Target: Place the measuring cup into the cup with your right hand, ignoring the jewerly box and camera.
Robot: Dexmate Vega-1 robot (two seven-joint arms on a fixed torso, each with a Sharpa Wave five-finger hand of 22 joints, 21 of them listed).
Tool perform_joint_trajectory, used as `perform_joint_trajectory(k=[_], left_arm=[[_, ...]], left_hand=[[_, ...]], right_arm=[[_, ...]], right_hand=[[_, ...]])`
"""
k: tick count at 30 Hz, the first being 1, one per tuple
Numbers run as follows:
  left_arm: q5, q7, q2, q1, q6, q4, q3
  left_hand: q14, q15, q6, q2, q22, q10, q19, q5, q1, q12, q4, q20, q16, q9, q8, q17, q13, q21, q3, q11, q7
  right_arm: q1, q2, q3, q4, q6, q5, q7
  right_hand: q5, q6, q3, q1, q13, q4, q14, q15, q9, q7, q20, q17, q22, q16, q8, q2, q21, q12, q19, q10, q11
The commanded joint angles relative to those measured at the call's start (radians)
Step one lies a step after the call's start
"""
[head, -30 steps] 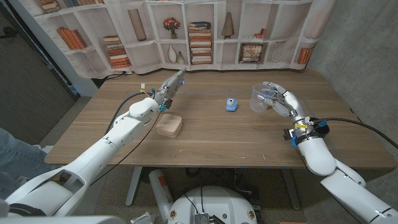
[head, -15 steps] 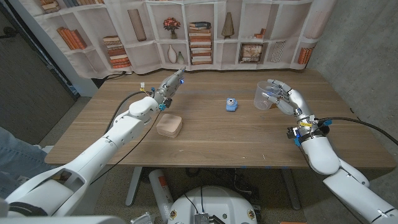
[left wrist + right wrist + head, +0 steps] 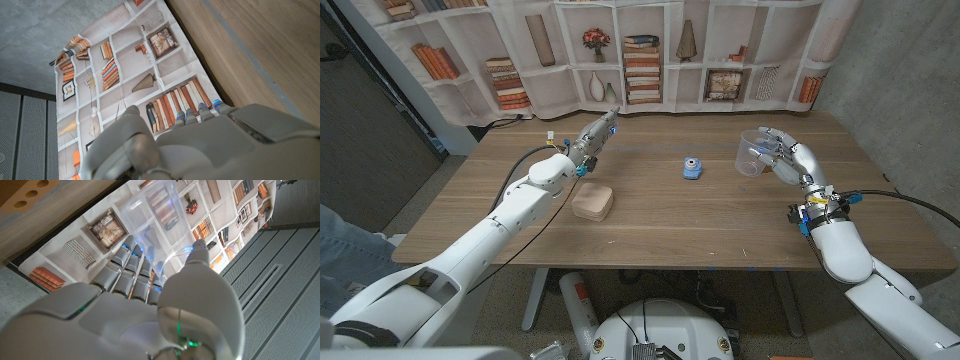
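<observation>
while the left hand (image 3: pixel 595 135) has stayed stretched out over the far side of the table (image 3: pixel 650 225), holding nothing and with its fingers close together, the right hand (image 3: pixel 785 158) has lifted the clear measuring cup (image 3: pixel 752 150) off the wood and carried it a little to the right, gripped between thumb and fingers. that looks like the pickup done, with the drop still ahead. no receiving cup can be made out; only a tan box (image 3: pixel 592 201), a small blue camera (image 3: pixel 692 168) and a brown block with holes lie there.
</observation>
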Motion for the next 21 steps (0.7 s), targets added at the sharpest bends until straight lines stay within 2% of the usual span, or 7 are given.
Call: perform_joint_trajectory(k=[1, 21], left_arm=[[0.005, -0.016, -0.013, -0.02, 0.003, 0.027, 0.013], [0.025, -0.01, -0.011, -0.036, 0.021, 0.018, 0.023]], left_hand=[[-0.09, 0.005, -0.01, 0.007, 0.002, -0.034, -0.13, -0.003, 0.004, 0.004, 0.0, 0.006, 0.0, 0.005, 0.002, 0.004, 0.005, 0.0, 0.0, 0.006, 0.002], [-0.091, 0.005, -0.01, 0.008, 0.002, -0.03, -0.13, -0.004, 0.005, 0.006, 0.0, 0.005, 0.0, 0.005, 0.003, 0.004, 0.005, -0.001, -0.001, 0.002, 0.003]], right_arm=[[-0.032, 0.025, 0.035, -0.018, -0.023, -0.026, -0.028], [-0.075, 0.061, 0.086, -0.034, -0.03, -0.031, -0.043]], right_hand=[[-0.001, 0.039, 0.008, 0.007, 0.004, 0.002, 0.01, -0.089, 0.004, -0.03, -0.073, 0.001, 0.0, 0.002, 0.003, 0.01, 0.001, 0.001, 0.007, 0.007, 0.003], [-0.009, 0.045, 0.011, 0.012, 0.004, 0.002, 0.01, -0.09, 0.005, -0.03, -0.075, 0.004, 0.0, -0.001, 0.003, 0.011, -0.001, -0.001, 0.008, 0.009, 0.0]])
